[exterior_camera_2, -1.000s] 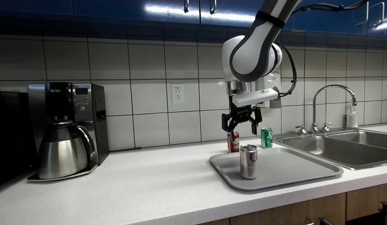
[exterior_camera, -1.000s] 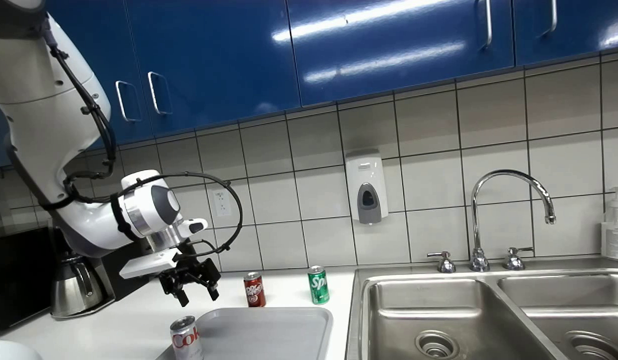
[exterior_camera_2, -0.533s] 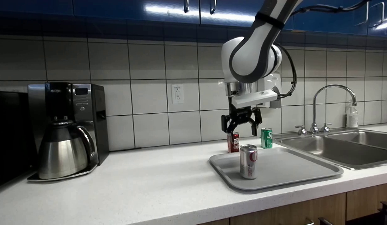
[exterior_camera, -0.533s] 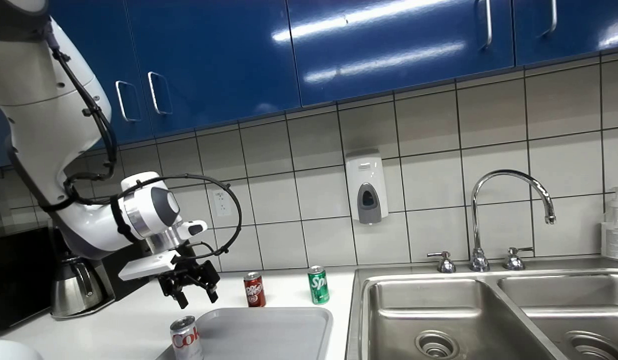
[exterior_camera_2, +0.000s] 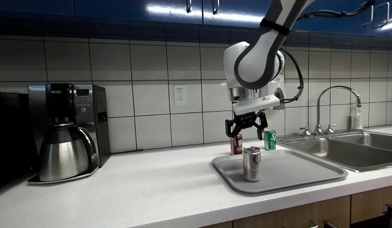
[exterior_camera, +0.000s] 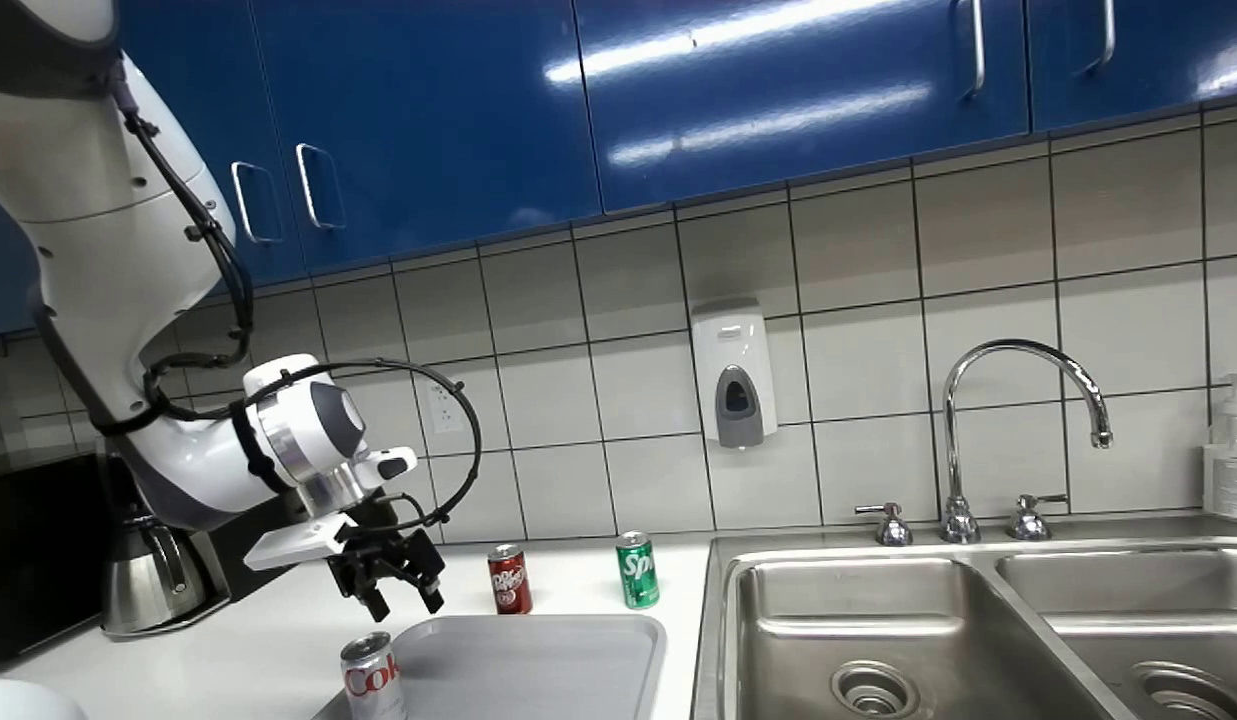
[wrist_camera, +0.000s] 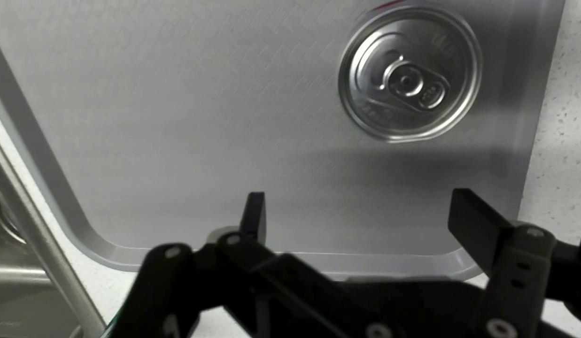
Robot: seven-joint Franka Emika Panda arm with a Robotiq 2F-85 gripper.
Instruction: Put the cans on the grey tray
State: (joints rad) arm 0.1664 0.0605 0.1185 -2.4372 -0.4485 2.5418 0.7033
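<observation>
The silver-white can [exterior_camera_2: 252, 166] stands upright on the grey tray [exterior_camera_2: 291, 171], near its left side in that exterior view. In the wrist view its top [wrist_camera: 411, 75] shows at upper right, over the tray floor [wrist_camera: 201, 117]. The dark red can [exterior_camera: 509, 582] and the green can [exterior_camera: 638, 575] stand upright on the counter behind the tray; they also show in an exterior view as red [exterior_camera_2: 236, 146] and green [exterior_camera_2: 270, 140]. My gripper [wrist_camera: 358, 192] is open and empty, pointing down above the tray's back part. In an exterior view the gripper [exterior_camera_2: 245, 136] partly overlaps the red can's top.
The steel double sink [exterior_camera: 848, 640] with its faucet [exterior_camera: 953, 450] lies beside the tray. A coffee maker [exterior_camera_2: 97, 126] with a steel pot [exterior_camera_2: 64, 155] stands at the left in an exterior view. A soap dispenser [exterior_camera: 735, 375] hangs on the tiled wall. Blue cabinets [exterior_camera: 428, 120] hang above.
My gripper has come down slightly and the arm has shifted a little. The gripper stays open. The cans and the tray have not moved.
</observation>
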